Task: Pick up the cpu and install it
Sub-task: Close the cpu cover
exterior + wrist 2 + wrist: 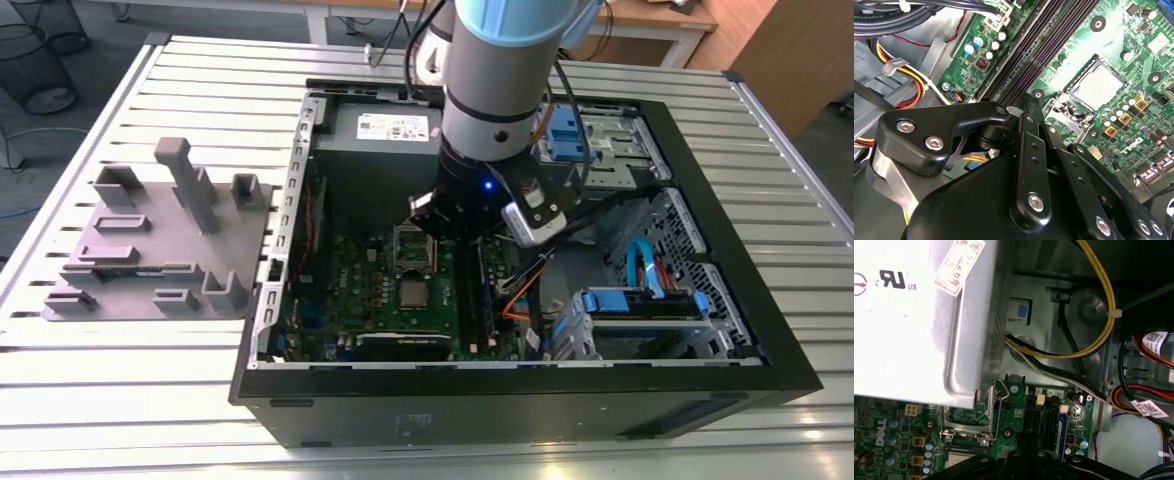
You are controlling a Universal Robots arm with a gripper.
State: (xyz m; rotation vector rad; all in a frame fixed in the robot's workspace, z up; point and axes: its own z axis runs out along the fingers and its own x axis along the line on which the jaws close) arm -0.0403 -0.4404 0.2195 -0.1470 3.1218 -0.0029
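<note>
The cpu (pixel 1099 87) is a small silver square lying flat in the motherboard socket, with nothing holding it. In the exterior view the cpu (pixel 414 293) sits just in front of the raised metal socket frame (pixel 411 248). In the first wrist view the cpu (pixel 961 458) peeps out below that open frame (pixel 968 415). My gripper (pixel 454 222) hangs low inside the open computer case (pixel 267 330), just behind the socket and apart from the chip. Its black links (pixel 1026 107) fill the near part of the second wrist view, and its body (pixel 1029 462) edges into the first wrist view.
The silver power supply (pixel 380 128) (pixel 904 315) stands close behind the gripper. Black memory slots (pixel 1024 55) run beside the socket. Yellow, black and red cables (pixel 1094 315) cross the case wall. Blue drive brackets (pixel 641 300) fill the exterior view's right. A grey fixture plate (pixel 147 240) lies outside the case.
</note>
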